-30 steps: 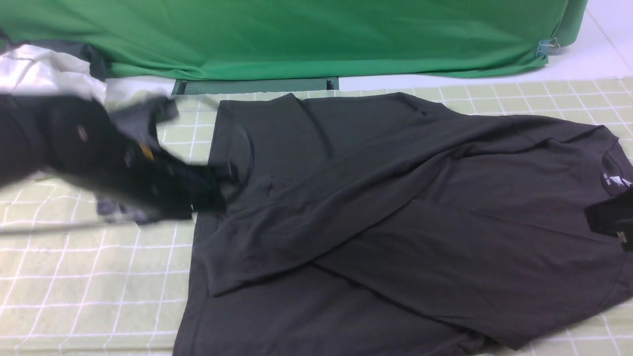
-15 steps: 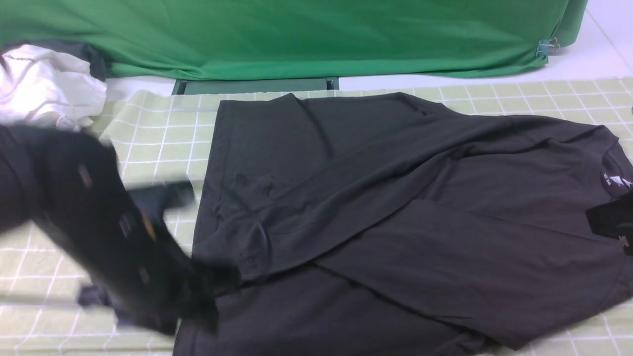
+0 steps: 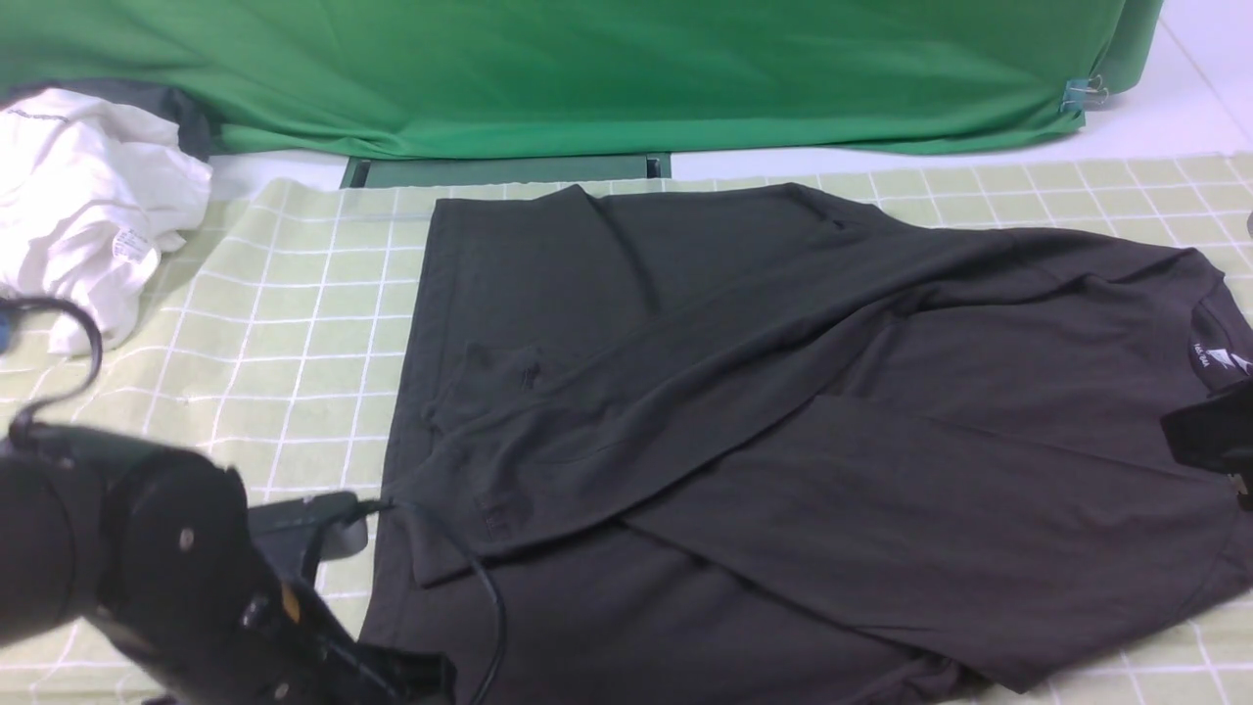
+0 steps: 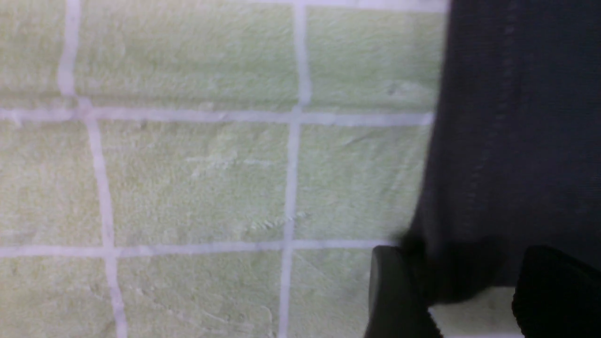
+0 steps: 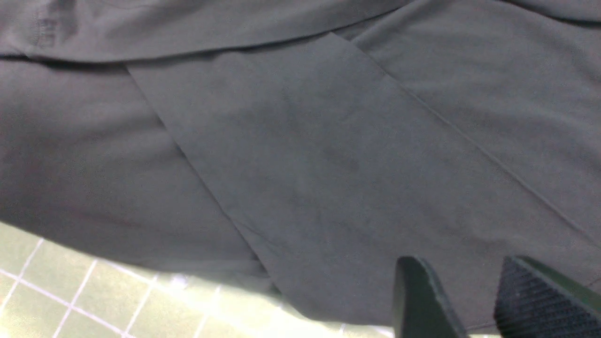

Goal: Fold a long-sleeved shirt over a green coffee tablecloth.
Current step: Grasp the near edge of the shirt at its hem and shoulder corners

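The black long-sleeved shirt (image 3: 783, 411) lies spread on the pale green checked tablecloth (image 3: 294, 323), sleeves folded across its body and collar at the right. My left gripper (image 3: 421, 681) sits low at the shirt's near-left hem corner. In the left wrist view the left gripper (image 4: 462, 267) is open, its fingers (image 4: 394, 291) straddling the shirt's (image 4: 516, 117) edge over the cloth (image 4: 188, 178). My right gripper (image 3: 1214, 436) hovers by the collar. In the right wrist view the right gripper (image 5: 462, 277) is open above the shirt (image 5: 305, 164), with nothing between its fingers.
A crumpled white garment (image 3: 88, 206) lies at the far left. A deep green backdrop (image 3: 587, 69) hangs along the back, pinned by a clip (image 3: 1082, 93). A dark strip (image 3: 509, 168) lies under it. Tablecloth (image 5: 70, 291) shows beyond the shirt's hem.
My left arm has swept along the shirt's left edge from around the middle to the near-left corner. The right arm and the shirt have stayed still.
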